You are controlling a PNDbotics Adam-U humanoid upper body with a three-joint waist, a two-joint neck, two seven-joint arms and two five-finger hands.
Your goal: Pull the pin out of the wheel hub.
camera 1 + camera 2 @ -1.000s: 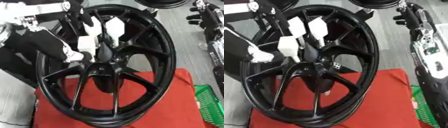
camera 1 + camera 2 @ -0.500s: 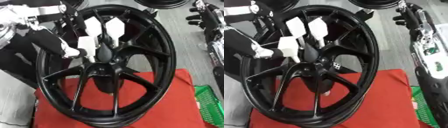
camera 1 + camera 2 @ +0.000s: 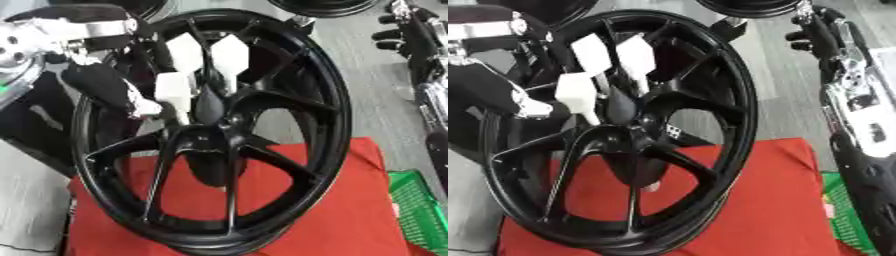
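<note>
Surface: red cloth (image 3: pixel 350 200) nearest the camera, spread over a grey floor (image 3: pixel 376 100); the wheel lies on it.
Near right: green basket (image 3: pixel 420 210) at the cloth's edge, apart from the wheel.
Task thing: black wheel hub (image 3: pixel 210 107), lying flat, face up, spokes facing the camera.
Pin: three white-headed ones stand in plain view around the hub's centre. A small pale bit shows low between the spokes in the right eye view; can't tell what it is.
Left hand (image 3: pixel 175 90): comes in from the left and is at the leftmost white-headed pin, short of the hub centre. Can't tell whether it is clamped on anything.
Right hand (image 3: pixel 814 30): idle, far upper right, well apart from the wheel, fingers relaxed, holding nothing.
Far: parts of other dark wheels (image 3: pixel 750 6) at the top edge.
Change: almost none over the last second; left hand stays by the leftmost pin, only its wrist shifts slightly. Wheel unmoved.
Meaning: probably still getting hold; no pin seen out, so the pull is not yet done.
</note>
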